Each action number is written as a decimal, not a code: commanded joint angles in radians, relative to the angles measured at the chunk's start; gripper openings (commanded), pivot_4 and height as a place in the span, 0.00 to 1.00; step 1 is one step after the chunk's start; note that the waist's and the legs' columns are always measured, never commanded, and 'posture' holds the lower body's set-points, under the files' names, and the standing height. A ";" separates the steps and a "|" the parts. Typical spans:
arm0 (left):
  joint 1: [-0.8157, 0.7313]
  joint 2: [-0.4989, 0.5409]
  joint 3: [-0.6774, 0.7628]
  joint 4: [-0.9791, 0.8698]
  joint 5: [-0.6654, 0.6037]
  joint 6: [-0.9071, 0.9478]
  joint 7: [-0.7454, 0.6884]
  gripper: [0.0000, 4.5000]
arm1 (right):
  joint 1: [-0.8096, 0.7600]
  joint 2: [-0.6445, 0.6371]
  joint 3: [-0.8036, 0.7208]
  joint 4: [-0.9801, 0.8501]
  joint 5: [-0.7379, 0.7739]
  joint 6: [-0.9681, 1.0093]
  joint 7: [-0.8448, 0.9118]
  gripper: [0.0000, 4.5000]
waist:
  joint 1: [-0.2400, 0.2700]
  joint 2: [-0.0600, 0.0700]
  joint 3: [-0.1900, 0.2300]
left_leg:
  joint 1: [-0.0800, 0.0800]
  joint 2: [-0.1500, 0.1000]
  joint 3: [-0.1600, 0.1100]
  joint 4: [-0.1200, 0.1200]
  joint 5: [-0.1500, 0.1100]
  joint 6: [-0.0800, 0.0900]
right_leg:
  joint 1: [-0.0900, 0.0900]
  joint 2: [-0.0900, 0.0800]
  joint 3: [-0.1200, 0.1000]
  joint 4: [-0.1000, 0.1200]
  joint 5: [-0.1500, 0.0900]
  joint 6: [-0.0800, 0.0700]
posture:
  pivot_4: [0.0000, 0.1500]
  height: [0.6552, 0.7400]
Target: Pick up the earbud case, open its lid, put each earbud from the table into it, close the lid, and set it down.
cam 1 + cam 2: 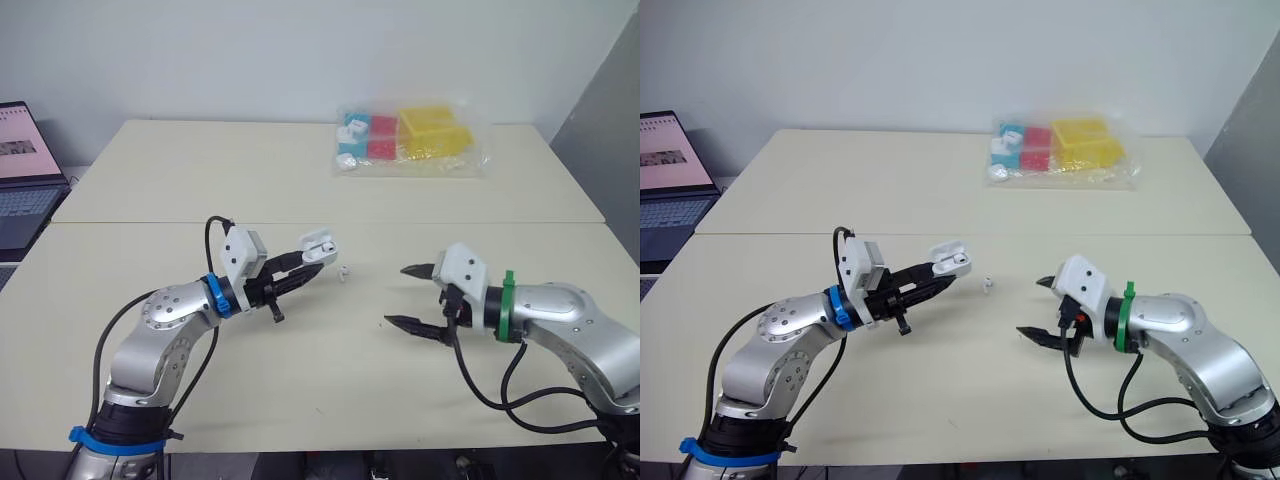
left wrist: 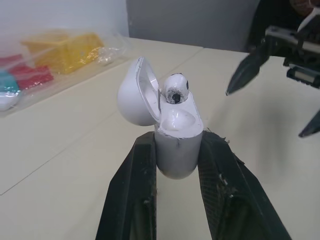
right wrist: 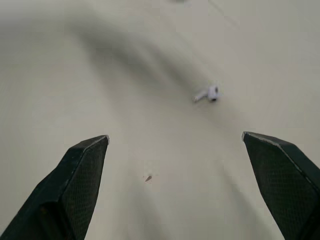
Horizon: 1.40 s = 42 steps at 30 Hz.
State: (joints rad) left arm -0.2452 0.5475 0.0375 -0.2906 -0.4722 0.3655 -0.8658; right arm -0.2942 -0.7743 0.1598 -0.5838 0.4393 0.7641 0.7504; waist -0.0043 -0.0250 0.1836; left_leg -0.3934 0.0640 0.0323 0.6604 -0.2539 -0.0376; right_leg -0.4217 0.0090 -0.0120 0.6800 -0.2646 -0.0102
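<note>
Ahead of the spread right pincer [image 3: 174, 136] lies one earbud [image 3: 210, 93].

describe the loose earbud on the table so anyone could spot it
On the near cream table, look between the left gripper and the right gripper. The loose earbud is the tiny white piece lying beside the open earbud case the left gripper holds. Unlike the seated earbud in that case, it lies alone on the tabletop.
</note>
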 commanded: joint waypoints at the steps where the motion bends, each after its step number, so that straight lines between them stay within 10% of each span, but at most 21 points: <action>1: -0.015 0.009 0.024 -0.025 -0.025 -0.005 -0.006 0.17 | -0.058 0.054 0.023 -0.002 -0.042 0.008 -0.064 1.00 | -0.002 0.000 0.000 | 0.000 0.000 0.000 0.000 0.000 0.000 | 0.000 0.000 0.000 0.000 0.000 0.000 | 1.00 1.00; 15: -0.041 0.008 0.016 0.003 -0.018 -0.009 -0.021 0.17 | -0.323 0.514 0.206 0.450 -0.304 0.078 -0.392 1.00 | -0.004 -0.001 0.000 | -0.004 0.000 0.000 0.001 0.000 0.000 | -0.003 -0.001 0.000 -0.001 0.000 0.000 | 1.00 1.00; 31: -0.027 0.008 0.013 -0.003 -0.012 -0.015 -0.024 0.17 | -0.297 0.646 0.197 0.620 -0.376 0.015 -0.431 1.00 | -0.007 -0.001 0.000 | -0.004 0.001 0.000 0.001 0.000 0.000 | -0.004 0.000 0.000 0.000 0.001 0.000 | 1.00 1.00; 42: -0.023 0.007 0.008 -0.003 -0.007 -0.022 -0.024 0.17 | -0.274 0.620 0.199 0.592 -0.386 0.037 -0.392 0.14 | -0.009 -0.001 -0.001 | -0.004 0.000 0.000 0.001 0.000 0.000 | -0.003 -0.001 -0.001 0.001 0.001 0.000 | 1.00 1.00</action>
State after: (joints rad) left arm -0.2674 0.5519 0.0440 -0.2663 -0.4744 0.3640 -0.8858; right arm -0.5755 -0.1365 0.3746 0.0213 0.0683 0.7847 0.3578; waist -0.0133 -0.0259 0.1831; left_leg -0.3973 0.0637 0.0322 0.6611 -0.2538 -0.0377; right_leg -0.4245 0.0078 -0.0124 0.6807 -0.2638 -0.0099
